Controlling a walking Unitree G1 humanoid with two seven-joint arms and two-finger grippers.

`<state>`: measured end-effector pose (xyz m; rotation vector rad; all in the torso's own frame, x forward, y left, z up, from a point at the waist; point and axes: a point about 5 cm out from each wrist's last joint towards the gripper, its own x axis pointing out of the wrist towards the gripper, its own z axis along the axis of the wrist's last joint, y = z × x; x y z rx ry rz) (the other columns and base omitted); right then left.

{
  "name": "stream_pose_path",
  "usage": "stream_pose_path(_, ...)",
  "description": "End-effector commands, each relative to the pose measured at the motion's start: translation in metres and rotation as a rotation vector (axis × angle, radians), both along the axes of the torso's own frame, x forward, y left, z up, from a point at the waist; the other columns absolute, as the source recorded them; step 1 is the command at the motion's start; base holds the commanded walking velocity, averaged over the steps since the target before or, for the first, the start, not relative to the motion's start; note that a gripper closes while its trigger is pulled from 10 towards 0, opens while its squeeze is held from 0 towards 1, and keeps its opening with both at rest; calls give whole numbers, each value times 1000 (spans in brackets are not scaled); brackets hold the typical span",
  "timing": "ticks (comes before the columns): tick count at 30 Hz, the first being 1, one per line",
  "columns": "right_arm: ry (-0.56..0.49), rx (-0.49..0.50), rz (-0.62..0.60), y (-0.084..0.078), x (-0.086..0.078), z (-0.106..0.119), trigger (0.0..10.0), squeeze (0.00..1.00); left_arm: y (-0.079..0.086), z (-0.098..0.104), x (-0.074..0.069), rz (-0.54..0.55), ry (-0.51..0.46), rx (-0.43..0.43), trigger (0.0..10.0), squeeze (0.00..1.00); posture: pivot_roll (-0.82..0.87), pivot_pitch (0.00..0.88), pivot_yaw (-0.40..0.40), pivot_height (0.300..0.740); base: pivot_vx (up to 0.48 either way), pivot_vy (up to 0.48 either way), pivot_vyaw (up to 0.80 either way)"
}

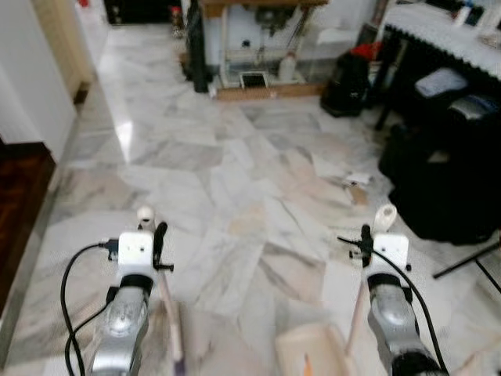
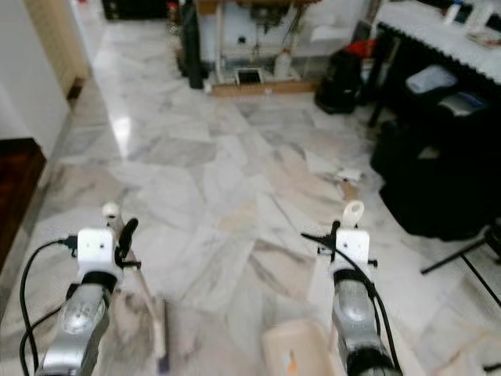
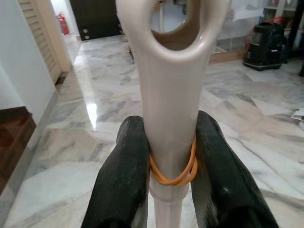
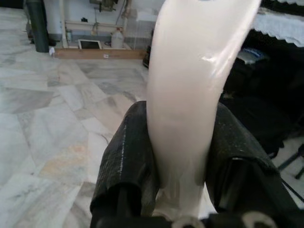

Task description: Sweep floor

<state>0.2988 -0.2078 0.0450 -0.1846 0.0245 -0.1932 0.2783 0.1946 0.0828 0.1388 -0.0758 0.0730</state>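
My left gripper [image 1: 153, 229] is shut on the cream broom handle [image 1: 145, 215]. In the left wrist view the black fingers [image 3: 128, 166] squeeze that handle [image 3: 173, 71] at an orange rubber band [image 3: 172, 178]. The shaft slants down to the blurred broom head [image 1: 178, 348] by my feet. My right gripper [image 1: 374, 231] is shut on the cream dustpan handle [image 1: 384, 216], which the right wrist view shows pinched between both fingers [image 4: 126, 156]. The dustpan [image 1: 313, 348] rests on the marble floor between my arms. Paper scraps [image 1: 357, 182] lie ahead to the right.
Black bags and a chair [image 1: 446, 172] crowd the right side under a white-clothed table [image 1: 446, 39]. A black stand leg [image 1: 468, 262] reaches across the floor near my right arm. A wooden shelf [image 1: 258, 78] stands at the far end. White wall [image 1: 23, 86] and dark wood flooring [image 1: 19, 204] lie left.
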Motion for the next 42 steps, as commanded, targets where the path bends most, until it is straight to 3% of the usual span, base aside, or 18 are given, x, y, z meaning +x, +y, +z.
stream_pose_path(1,-43,-1,2,0,4,8,10000,0,2,6,1,3,-25,24,10000,0,134,0,12,740,304,0,0)
stream_pose_path(42,-52,-6,51,6,3,8,10000,0,1,5,1,4,-21,23,10000,0,132,0,12,740,332,0,92)
